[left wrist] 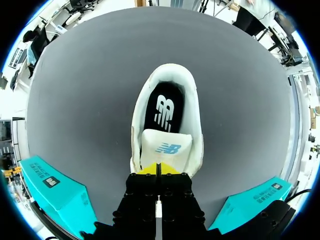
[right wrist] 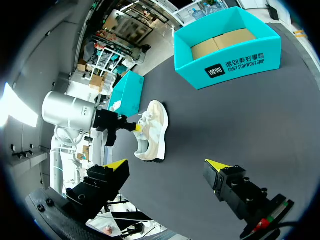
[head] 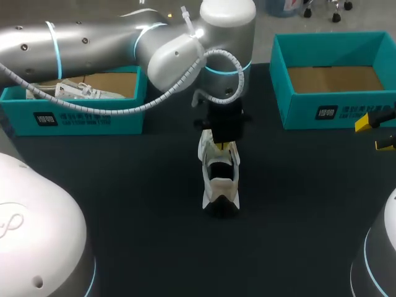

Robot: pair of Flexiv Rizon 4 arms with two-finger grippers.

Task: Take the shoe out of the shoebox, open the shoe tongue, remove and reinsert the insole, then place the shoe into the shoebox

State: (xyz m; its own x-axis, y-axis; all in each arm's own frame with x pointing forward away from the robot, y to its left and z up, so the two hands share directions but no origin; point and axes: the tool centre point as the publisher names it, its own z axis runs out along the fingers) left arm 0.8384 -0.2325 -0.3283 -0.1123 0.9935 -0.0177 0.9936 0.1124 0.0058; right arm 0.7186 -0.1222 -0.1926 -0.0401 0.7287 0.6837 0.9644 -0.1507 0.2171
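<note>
A cream-white shoe [head: 219, 179] stands upright on the dark table's middle, heel toward me. Its black insole [left wrist: 162, 107] lies inside the opening. My left arm reaches in from the left, and its gripper [head: 224, 145] is over the laces end, shut at the lower end of the tongue [left wrist: 165, 150], which lies in place. In the left wrist view the yellow tips of the left gripper [left wrist: 158, 167] are pressed together at that end. My right gripper [head: 377, 133] hangs open and empty at the table's right side, well clear of the shoe [right wrist: 152, 130].
A teal shoebox [head: 74, 117] at the back left holds another white shoe [head: 80, 91]. A second teal shoebox [head: 334, 111] at the back right shows only its brown floor. Bare table surrounds the shoe on all sides.
</note>
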